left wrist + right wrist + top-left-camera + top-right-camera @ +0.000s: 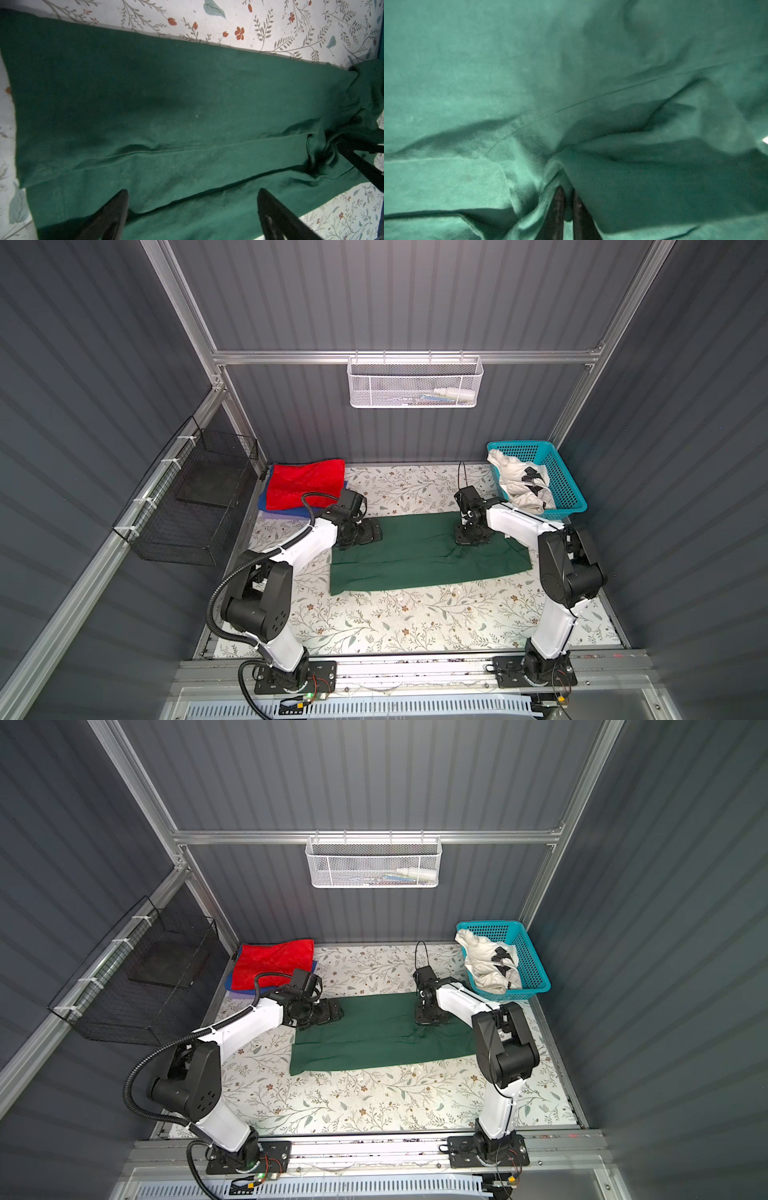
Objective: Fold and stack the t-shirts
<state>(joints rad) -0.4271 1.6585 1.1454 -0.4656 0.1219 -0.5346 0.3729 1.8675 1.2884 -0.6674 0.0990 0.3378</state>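
A large dark green t-shirt (pixel 428 560) (pixel 382 1038) lies folded into a long band across the middle of the table. My left gripper (pixel 371 531) (pixel 193 192) hovers open over its left end, with nothing between the jaws. My right gripper (pixel 471 538) (pixel 568 190) points down near the band's right end, shut on a pinched ridge of the green cloth (pixel 508 72). In both top views a red t-shirt (pixel 305 485) (pixel 272 965) rests folded on a blue one (pixel 286 513) at the back left. A white t-shirt with black marks (pixel 521 485) (pixel 486 965) is crumpled in the basket.
The turquoise lattice basket (pixel 570 485) stands at the back right corner. A black wire basket (pixel 195 506) hangs on the left wall, and a white mesh basket (pixel 415 383) hangs on the back rail. The floral table top (pixel 415 622) stretches in front of the shirt.
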